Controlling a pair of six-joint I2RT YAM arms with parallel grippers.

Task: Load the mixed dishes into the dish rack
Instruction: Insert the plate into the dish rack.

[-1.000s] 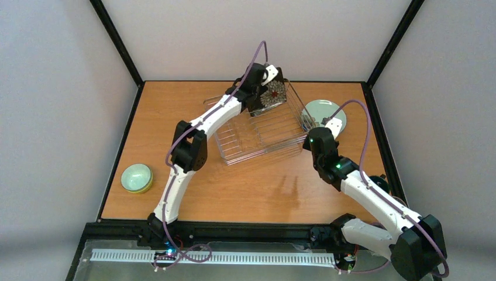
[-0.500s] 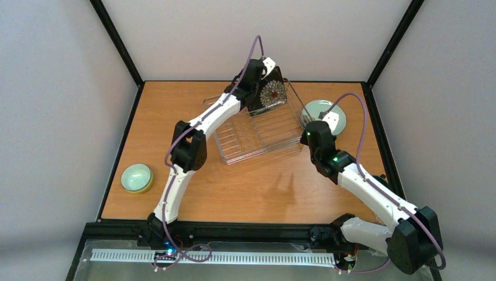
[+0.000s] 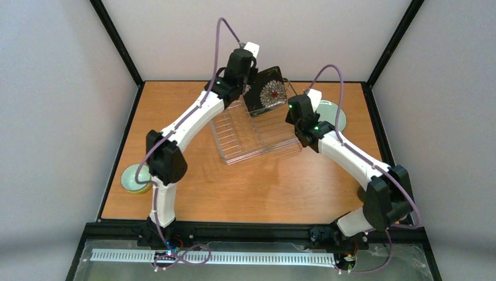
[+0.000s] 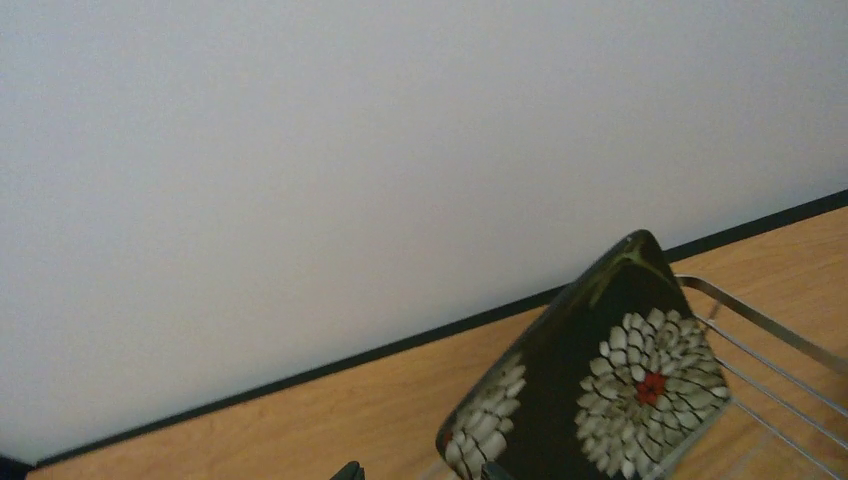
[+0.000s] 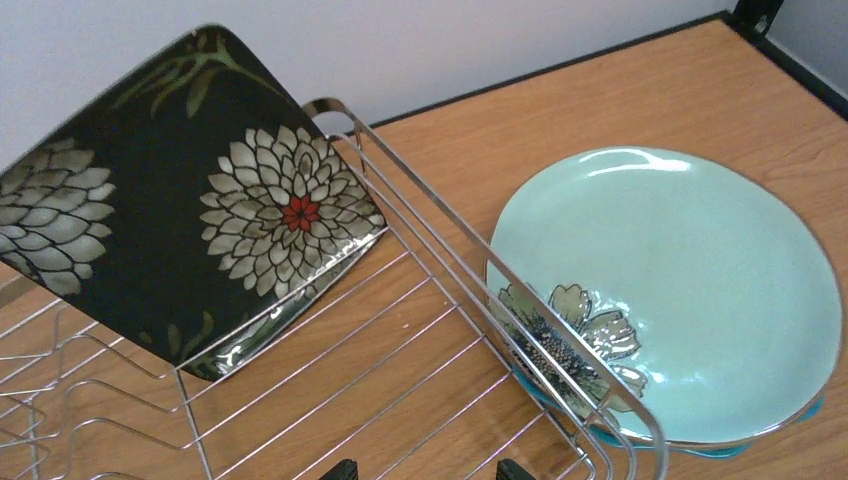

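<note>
Wood-grain tabletop [image 3: 175,117], white walls [image 3: 245,35] all round. I'm reading the left claw [image 4: 418,472] off its wrist view. Only its two fingertips are poking in at the bottom edge, sitting apart with bare wood showing between them. So it is hanging parted and not clamping anything.

The black square floral plate [image 4: 600,390] is standing just ahead and to the right of that claw. Its lower-left corner is sitting right beside the right-hand tip; I can't tell if they are touching. The plate is standing on edge, tilted, inside the far end of the dish rack [image 5: 400,340], with its lower edge resting on the wires. It is showing glossy black with rounded corners and big white many-petalled blooms, one with a red centre. Olive leaves are running up to the top corner.

I'm seeing the right claw [image 5: 427,470] hovering over the rack, fingertips wide apart, gripping nothing. From it the black plate is sitting ahead-left. The pale mint plate [image 5: 680,290] is lying flat on the table ahead-right, just outside the rack's end rail. A grey-green flower is showing on its near side.
</note>
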